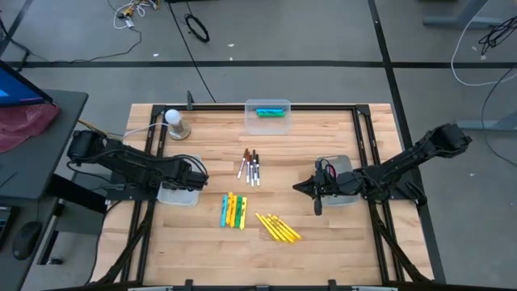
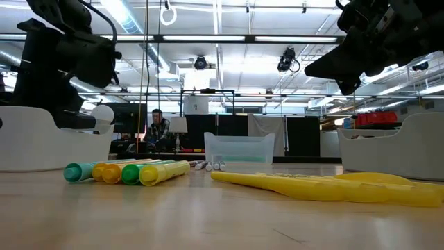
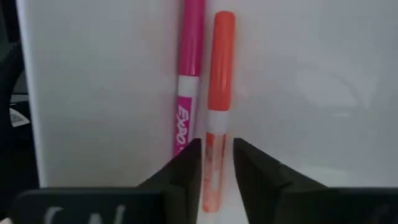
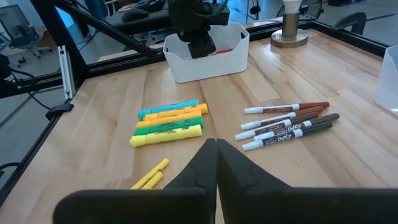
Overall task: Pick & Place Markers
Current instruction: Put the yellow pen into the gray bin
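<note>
Robotics lab, wooden workbench (image 1: 323, 141), ceiling strip lights (image 2: 125, 14), floor cables (image 1: 196, 29)

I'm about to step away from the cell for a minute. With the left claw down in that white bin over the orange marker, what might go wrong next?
The left claw straddles the orange marker in the white bin, with the pink marker right beside it. A finger may catch or drag the pink one.

Lifting could also tip or shift the bin, since the arm reaches inside it.

The right claw is shut above the table, near the yellow markers; descending shut, it would push them instead of gripping.
</note>
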Controlling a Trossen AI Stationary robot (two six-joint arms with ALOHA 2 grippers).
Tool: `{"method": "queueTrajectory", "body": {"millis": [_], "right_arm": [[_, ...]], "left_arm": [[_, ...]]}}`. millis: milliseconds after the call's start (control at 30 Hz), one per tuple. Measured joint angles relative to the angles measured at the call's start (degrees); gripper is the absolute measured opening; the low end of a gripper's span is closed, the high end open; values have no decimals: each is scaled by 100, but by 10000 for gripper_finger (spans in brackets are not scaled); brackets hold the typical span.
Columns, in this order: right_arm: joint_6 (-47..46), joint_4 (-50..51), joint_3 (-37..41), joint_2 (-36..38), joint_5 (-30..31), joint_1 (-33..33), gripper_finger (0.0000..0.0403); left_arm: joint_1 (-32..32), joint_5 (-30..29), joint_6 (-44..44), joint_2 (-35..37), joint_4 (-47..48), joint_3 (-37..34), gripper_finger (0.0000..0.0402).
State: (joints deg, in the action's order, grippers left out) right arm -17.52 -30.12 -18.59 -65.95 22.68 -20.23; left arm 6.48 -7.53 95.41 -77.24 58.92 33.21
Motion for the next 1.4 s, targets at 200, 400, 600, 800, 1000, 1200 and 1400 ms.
{"method": "queueTrajectory", "body": {"millis": [200,400,600,800,1000,1200,1400], "right_arm": [[0,14,0,0,0,0,7],[0,13,0,0,0,0,7],[0,12,0,0,0,0,7],[0,12,0,0,-2,0,7],[2,27,-1,0,0,0,7],[2,50,-4,-55,-1,0,7],[-146,46,-4,-221,-19,0,7]], "left_arm": [[0,20,-160,46,237,159,147],[0,-81,-354,52,926,723,155],[175,-981,-431,50,1810,1837,139],[489,-2382,-1649,52,798,2695,129],[698,-3391,-3632,-82,-1467,2731,128],[702,-3433,-4700,-639,-3193,2730,128],[767,-3020,-4705,-1372,-4104,2728,128]]}}
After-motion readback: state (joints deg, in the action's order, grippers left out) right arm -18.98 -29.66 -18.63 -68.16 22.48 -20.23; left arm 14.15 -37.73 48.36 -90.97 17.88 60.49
